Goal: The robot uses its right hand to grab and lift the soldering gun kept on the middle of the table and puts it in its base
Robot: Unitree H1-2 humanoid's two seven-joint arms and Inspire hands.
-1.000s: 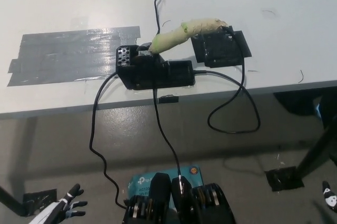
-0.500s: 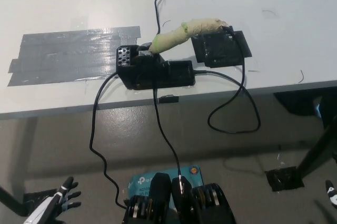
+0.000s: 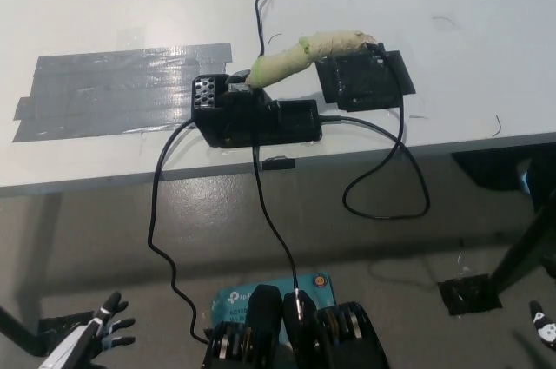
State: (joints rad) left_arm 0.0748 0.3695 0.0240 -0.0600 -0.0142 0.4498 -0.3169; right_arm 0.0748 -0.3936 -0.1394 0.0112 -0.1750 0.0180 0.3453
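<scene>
On desk [image 3: 104, 22], mid-front: soldering gun [image 3: 304, 55], handle wrapped in pale green tape, tip resting in black base [image 3: 252, 113], handle slanting up right over a black pad [image 3: 363, 78]. Well apart from both hands. Low at far right edge, only a sliver of right hand [image 3: 543, 326], below desk level; open or closed cannot be told. At lower left, white left hand [image 3: 97, 339], fingers spread, empty. Grey tape patch [image 3: 113, 91] left of base. Black cables [image 3: 387, 178] looping off the desk front.
</scene>
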